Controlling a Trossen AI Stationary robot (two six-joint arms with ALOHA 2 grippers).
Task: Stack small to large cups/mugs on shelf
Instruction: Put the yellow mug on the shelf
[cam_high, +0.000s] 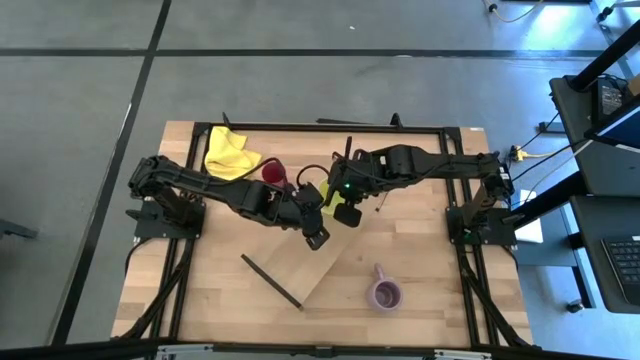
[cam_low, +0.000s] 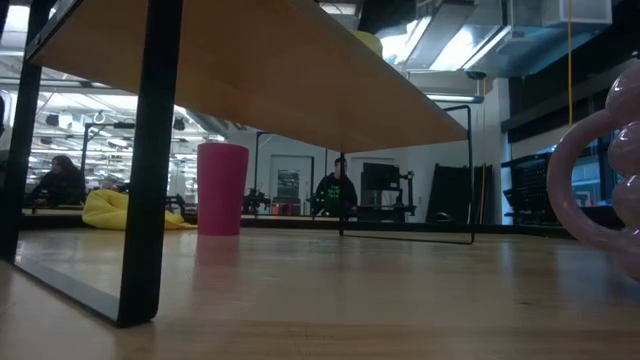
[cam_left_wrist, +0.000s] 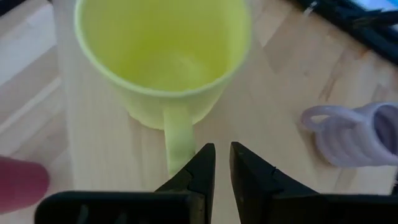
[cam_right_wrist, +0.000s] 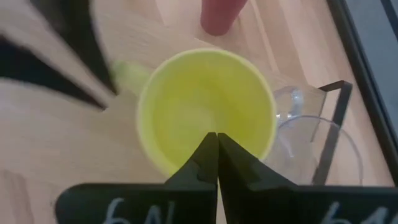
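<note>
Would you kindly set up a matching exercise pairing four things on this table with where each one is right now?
Things:
1. lime-yellow handled mug
2. lilac purple handled mug
3. dark red handleless tumbler
4. yellow cloth

Places:
A. alone on the bare tabletop, near the front right
B. crumpled at the table's back left
C. between both grippers, mid-table
D. upright beside the cloth, behind the left arm

Pairs: 1-C, 2-A, 3-D, 4-B
</note>
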